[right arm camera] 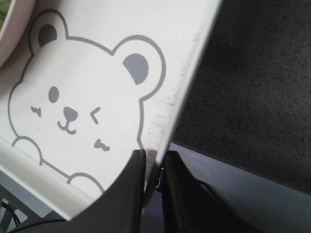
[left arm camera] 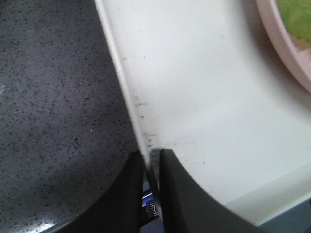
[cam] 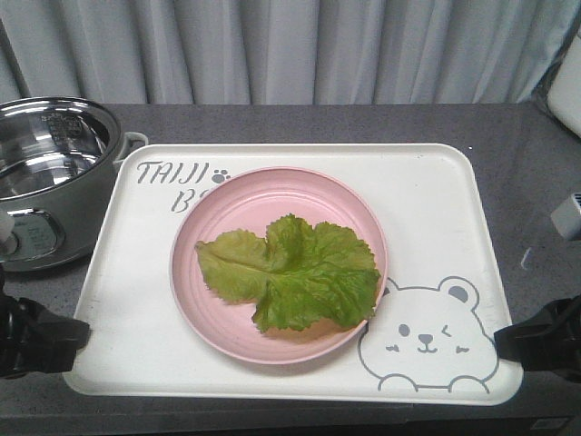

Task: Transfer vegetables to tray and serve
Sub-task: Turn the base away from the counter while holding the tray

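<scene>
A green lettuce leaf lies flat on a round pink plate, which sits in the middle of the cream-white tray. My left gripper is shut on the tray's left rim near the front corner; in the left wrist view its fingers pinch the rim. My right gripper is shut on the tray's right rim near the front corner; in the right wrist view its fingers clamp the rim beside the bear drawing. The plate's edge shows in the left wrist view.
A steel electric cooker pot stands open at the back left, close to the tray's left edge. The dark speckled counter lies under the tray. A grey curtain hangs behind. A small white object sits at the right edge.
</scene>
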